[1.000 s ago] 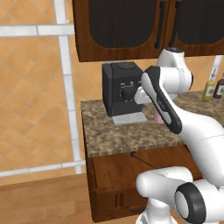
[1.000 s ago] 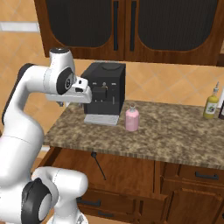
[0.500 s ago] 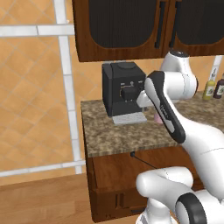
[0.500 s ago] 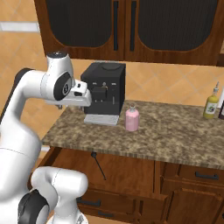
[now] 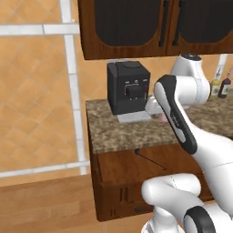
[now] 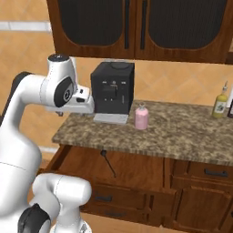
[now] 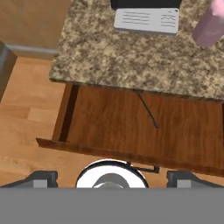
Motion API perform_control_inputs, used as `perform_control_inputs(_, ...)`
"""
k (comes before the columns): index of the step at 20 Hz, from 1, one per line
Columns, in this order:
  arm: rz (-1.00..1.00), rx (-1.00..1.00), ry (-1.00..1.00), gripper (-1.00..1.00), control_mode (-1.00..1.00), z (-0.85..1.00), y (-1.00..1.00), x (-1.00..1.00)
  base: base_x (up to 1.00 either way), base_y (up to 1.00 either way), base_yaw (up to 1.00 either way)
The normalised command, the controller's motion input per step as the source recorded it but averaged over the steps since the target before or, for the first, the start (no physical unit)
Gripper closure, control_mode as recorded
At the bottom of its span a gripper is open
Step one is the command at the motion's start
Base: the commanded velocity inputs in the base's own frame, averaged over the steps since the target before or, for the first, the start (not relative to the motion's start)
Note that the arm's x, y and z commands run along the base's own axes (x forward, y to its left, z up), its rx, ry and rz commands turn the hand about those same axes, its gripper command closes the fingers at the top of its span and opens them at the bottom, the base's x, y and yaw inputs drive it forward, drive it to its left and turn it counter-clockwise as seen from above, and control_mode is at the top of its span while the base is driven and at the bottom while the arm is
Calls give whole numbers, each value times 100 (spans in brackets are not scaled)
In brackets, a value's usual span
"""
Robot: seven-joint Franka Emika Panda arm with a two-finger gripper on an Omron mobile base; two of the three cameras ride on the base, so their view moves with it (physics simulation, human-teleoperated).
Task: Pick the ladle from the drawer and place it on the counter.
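Hand view: drawer point(image 7: 131, 127) is pulled open, ladle point(image 7: 147, 110) lies on its floor toward the far edge, partly under the counter point(image 7: 131, 61) lip. Nothing else in the drawer. End effector point(image 7: 112, 177) is high above, fingers spread, holding nothing. Pick and place both left to do. Pink bottle point(image 7: 210, 26) on counter, far right.

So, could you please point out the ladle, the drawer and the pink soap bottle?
ladle point(image 7: 147, 110), hand view, mid-handle.
drawer point(image 7: 96, 152), hand view, front panel's top edge.
pink soap bottle point(image 6: 141, 118), right base view, body.
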Motion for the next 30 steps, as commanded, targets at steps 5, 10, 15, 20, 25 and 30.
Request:
perform_control_inputs(5, 0, 0, 0, -100, 100, 0, 0, 0, -36, 98, -3)
perform_control_inputs(10, 0, 0, 0, -100, 100, 0, 0, 0, 0, 100, -15)
perform_control_inputs(15, 0, 0, 0, -100, 100, 0, 0, 0, 8, 85, -39)
perform_control_inputs(20, -12, 0, 3, -100, -100, 0, -1, 3, 12, 10, -46)
perform_control_inputs(25, -54, 0, 19, -100, -100, -3, -55, 16, 0, 0, 0)
perform_control_inputs(30, -53, 2, 23, -100, -100, -18, -100, 23, 0, 0, 0)
